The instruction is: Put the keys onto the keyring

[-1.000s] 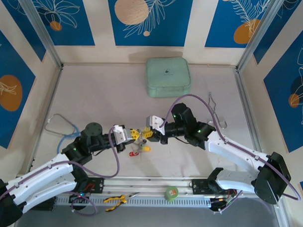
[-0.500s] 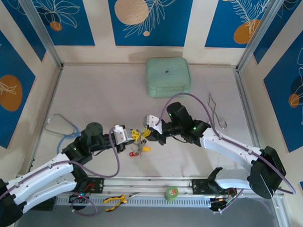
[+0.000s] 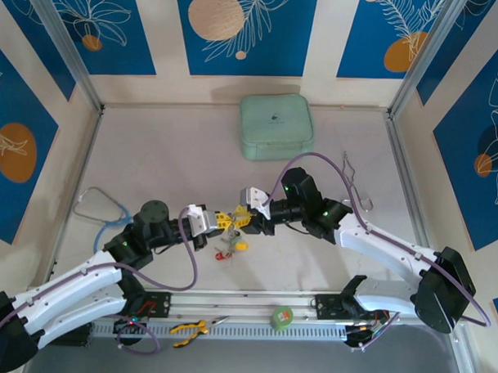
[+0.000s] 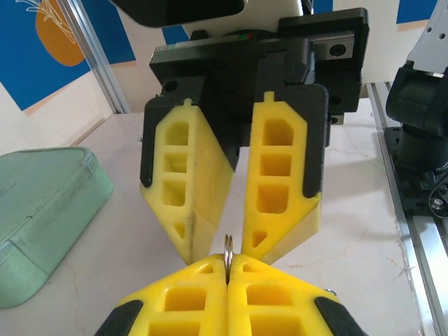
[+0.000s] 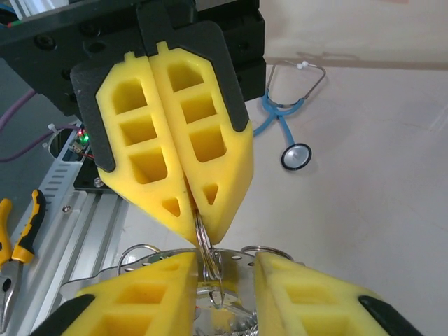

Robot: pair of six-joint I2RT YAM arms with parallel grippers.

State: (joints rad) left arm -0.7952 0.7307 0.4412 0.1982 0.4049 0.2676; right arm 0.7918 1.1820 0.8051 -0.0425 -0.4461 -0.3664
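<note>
My left gripper [image 3: 224, 221] [image 4: 228, 262] is shut on the edge of a thin silvery split ring, the keyring [image 4: 228, 246] [image 5: 204, 241]. My right gripper [image 3: 240, 218] [image 5: 224, 264] faces it tip to tip and is open, its yellow fingers [image 5: 140, 297] on either side of the ring without touching it. The keys [image 3: 227, 250], with red and yellow heads, hang or lie just below the two grippers. In the right wrist view, metal key parts and more small rings [image 5: 231, 308] dangle under the held ring. Whether a large loop is there is hidden.
A blue-grey stethoscope [image 3: 101, 210] [image 5: 287, 119] lies at the left. A mint green case [image 3: 276, 126] [image 4: 42, 210] sits at the back. Steel forceps [image 3: 355, 186] lie at the right. Yellow-handled pliers [image 3: 188, 328] [image 5: 21, 231] and a tape roll [image 3: 283, 318] rest on the front rail.
The right arm swung slightly left and came back. The left gripper crept a little toward it. The ring stays pinched and the keys below hardly moved.
</note>
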